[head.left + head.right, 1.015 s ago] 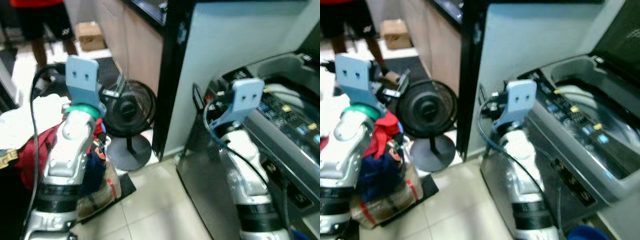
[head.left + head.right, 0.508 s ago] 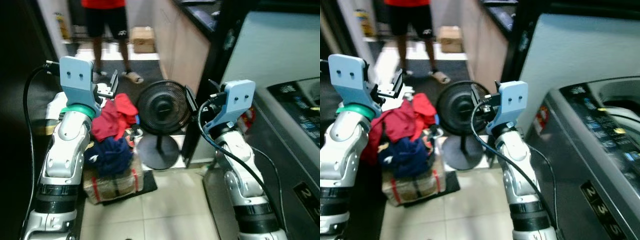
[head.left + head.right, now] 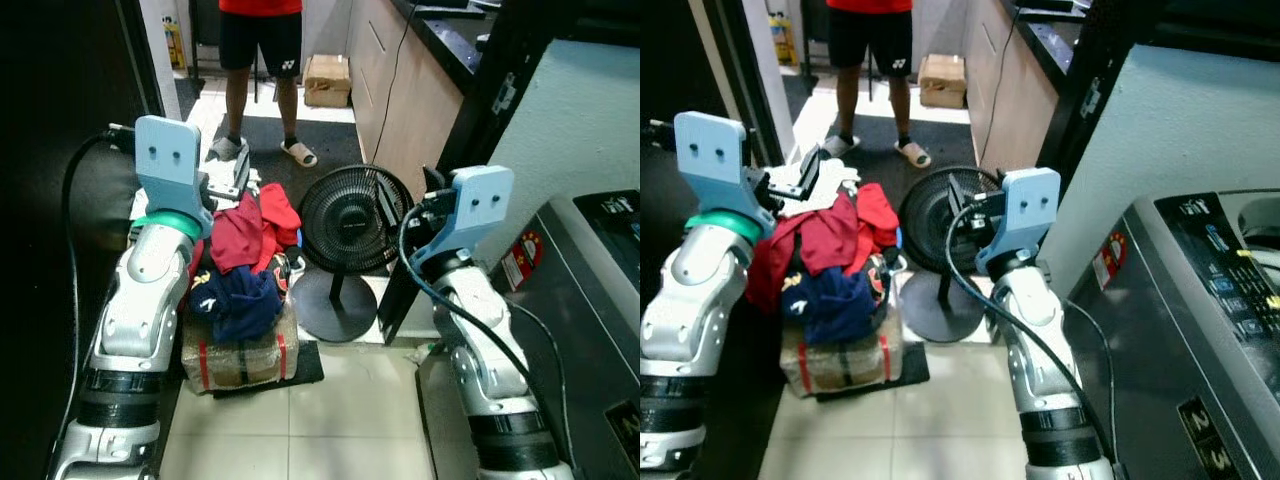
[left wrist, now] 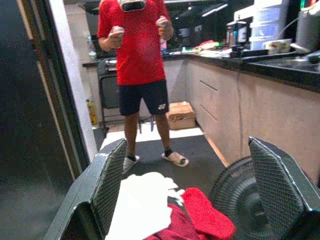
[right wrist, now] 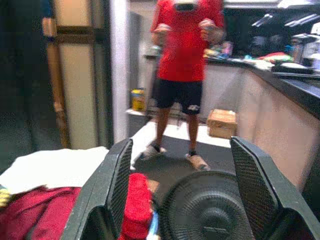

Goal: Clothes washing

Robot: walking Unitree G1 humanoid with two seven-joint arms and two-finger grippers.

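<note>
Where the tiled floor (image 3: 330,410) meets a dark mat, a pile of clothes (image 3: 240,265) sits heaped on a wrapped bundle (image 3: 240,355): red garments (image 3: 262,225) on top, a navy garment (image 3: 238,300) below, a white cloth (image 4: 142,207) at the rear edge.

Left pincer (image 4: 187,192): raised in front of the robot, above and just short of the pile; fingers (image 4: 112,182) spread wide apart, nothing between them.

Right pincer (image 5: 180,187): raised at like height, near the fan; fingers (image 5: 120,180) likewise wide apart and holding nothing.

Black pedestal fan (image 3: 352,215): standing on its round base just beside the pile, on the robot's right of it, grille facing the robot.

Washing machine (image 3: 1210,330): grey top-loader at the robot's right, control panel with buttons along its top; well apart from the clothes.

Kitchen tabletop (image 4: 280,67): dark, running along pale cabinet fronts beyond the fan, with containers on it.

Cardboard box (image 3: 328,78): on the floor against the cabinets, farther back.

Person (image 4: 137,55): red shirt, dark shorts, sandals, standing on the mat beyond the pile, both hands raised at chest height.
</note>
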